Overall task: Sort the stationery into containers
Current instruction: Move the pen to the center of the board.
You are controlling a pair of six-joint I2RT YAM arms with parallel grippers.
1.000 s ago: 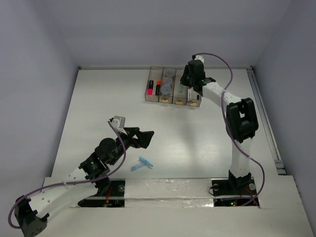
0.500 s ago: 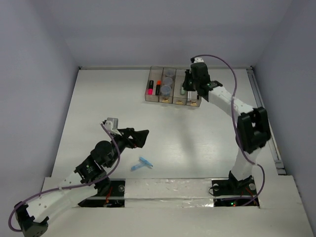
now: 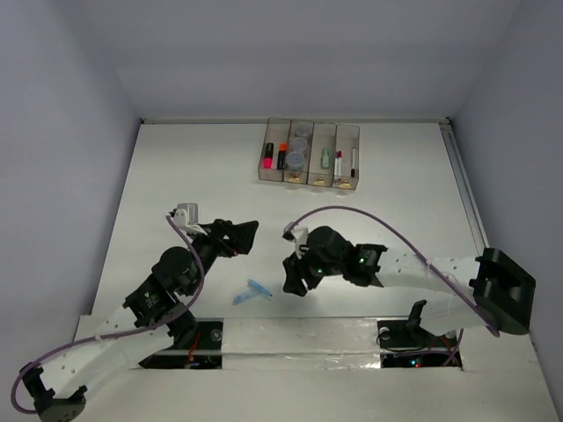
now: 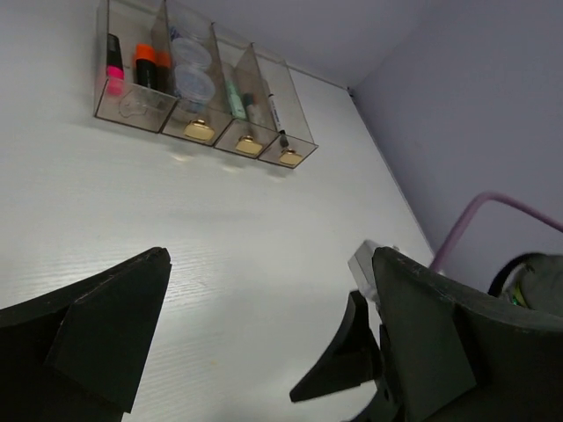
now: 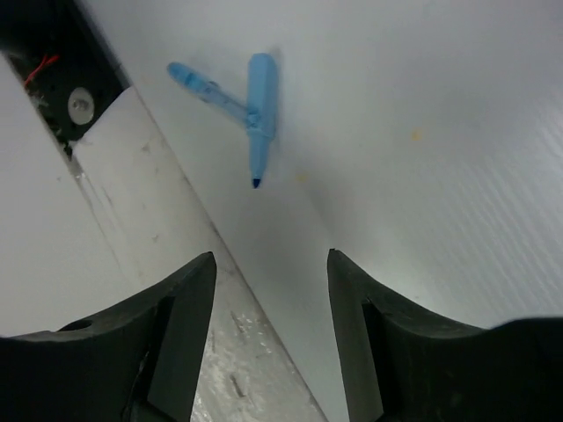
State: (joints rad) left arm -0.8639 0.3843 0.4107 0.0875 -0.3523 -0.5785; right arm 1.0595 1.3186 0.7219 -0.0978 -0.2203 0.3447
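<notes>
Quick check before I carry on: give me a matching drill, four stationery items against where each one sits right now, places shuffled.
Items:
1. pink marker
2. round jars
3. green piece
4. light-blue pieces

Places (top view):
A. third bin from the left
B. loose on the table, outside the bins
C. leftmost bin
D. second bin from the left

Pairs: 1-C, 2-D, 3-A, 4-B

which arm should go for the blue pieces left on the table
Right. The right gripper, open, sits beside the light-blue pieces, and its wrist camera shows them straight ahead. The left gripper, open too, faces the bins, with the pieces outside its view.
</notes>
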